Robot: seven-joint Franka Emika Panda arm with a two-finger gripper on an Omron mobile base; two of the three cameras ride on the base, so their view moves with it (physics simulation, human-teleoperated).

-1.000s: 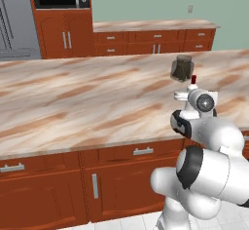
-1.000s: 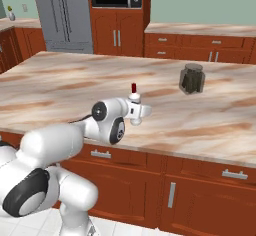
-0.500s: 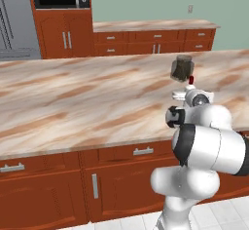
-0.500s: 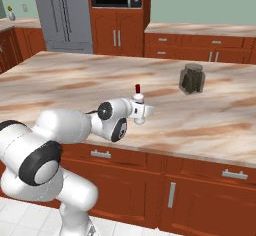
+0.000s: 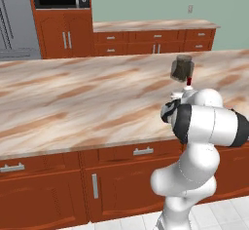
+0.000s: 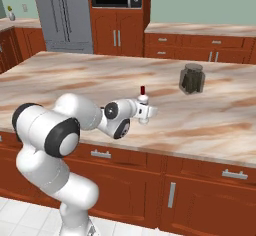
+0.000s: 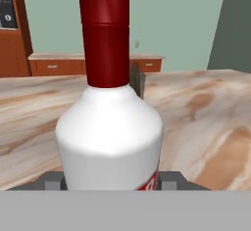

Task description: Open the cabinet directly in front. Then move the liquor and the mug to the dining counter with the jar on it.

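Marble-topped dining counter [image 6: 70, 80] is carrying the squat dark-lidded glass jar [image 6: 192, 78]; tool [image 6: 145, 111] is pinching the small white red-capped liquor bottle [image 7: 109, 127] low on its body, upright. Looks slick and breakable, so I'd keep gripping the wide body.

The light is bright and even in all three views, and no single source of it can be told. The wide beige-and-brown veined marble countertop [image 6: 70, 80] shows almost no glare. The squat clear glass jar with dark contents [image 6: 192, 78] throws only a faint shadow. Edges look a little jagged and soft. The white bottle with the red neck [image 7: 109, 127], very close, stays sharp.
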